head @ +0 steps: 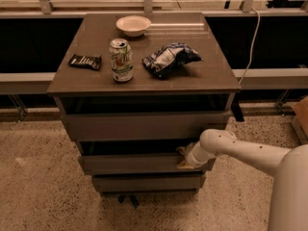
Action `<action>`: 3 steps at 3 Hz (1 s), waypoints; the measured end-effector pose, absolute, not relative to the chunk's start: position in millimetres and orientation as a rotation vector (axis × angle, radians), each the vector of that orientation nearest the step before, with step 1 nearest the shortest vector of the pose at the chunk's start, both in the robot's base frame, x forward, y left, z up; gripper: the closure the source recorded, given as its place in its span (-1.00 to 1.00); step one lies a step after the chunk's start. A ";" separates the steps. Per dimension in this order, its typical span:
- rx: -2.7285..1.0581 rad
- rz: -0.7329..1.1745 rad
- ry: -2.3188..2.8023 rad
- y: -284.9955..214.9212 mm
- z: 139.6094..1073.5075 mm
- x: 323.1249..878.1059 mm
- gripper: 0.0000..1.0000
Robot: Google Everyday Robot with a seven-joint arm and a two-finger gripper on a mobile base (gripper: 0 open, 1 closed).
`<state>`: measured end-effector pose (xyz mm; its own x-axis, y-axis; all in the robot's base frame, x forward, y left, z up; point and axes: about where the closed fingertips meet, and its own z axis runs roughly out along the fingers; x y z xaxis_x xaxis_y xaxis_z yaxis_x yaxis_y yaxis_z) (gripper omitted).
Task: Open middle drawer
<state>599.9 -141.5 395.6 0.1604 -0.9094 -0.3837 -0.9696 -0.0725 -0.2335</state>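
Observation:
The middle drawer [134, 163] is the grey-brown, handle-less front between a larger top front [139, 125] and a narrower bottom front [144, 182]. It stands out a little from the cabinet, with a dark gap above its top edge. My gripper [185, 158] is at the right end of that top edge, reaching into the gap from the right. The white arm [240, 150] runs off to the lower right.
On the cabinet top [202, 76] are a white bowl [133, 25], a soda can [121, 60], a dark snack bar [85, 61] and a blue chip bag [169, 59]. The top drawer also shows a dark gap. A cable [251, 37] hangs at the right. Speckled floor surrounds the cabinet.

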 end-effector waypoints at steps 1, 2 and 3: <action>-2.016 0.189 1.782 -141.5 401.7 599.9 0.78; -2.016 0.189 1.782 -141.5 404.8 599.8 1.00; -1.997 0.231 1.802 -134.7 405.7 576.2 1.00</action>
<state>576.2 -134.7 405.7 0.1381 -0.9033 -0.4061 -0.9766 -0.0559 -0.2078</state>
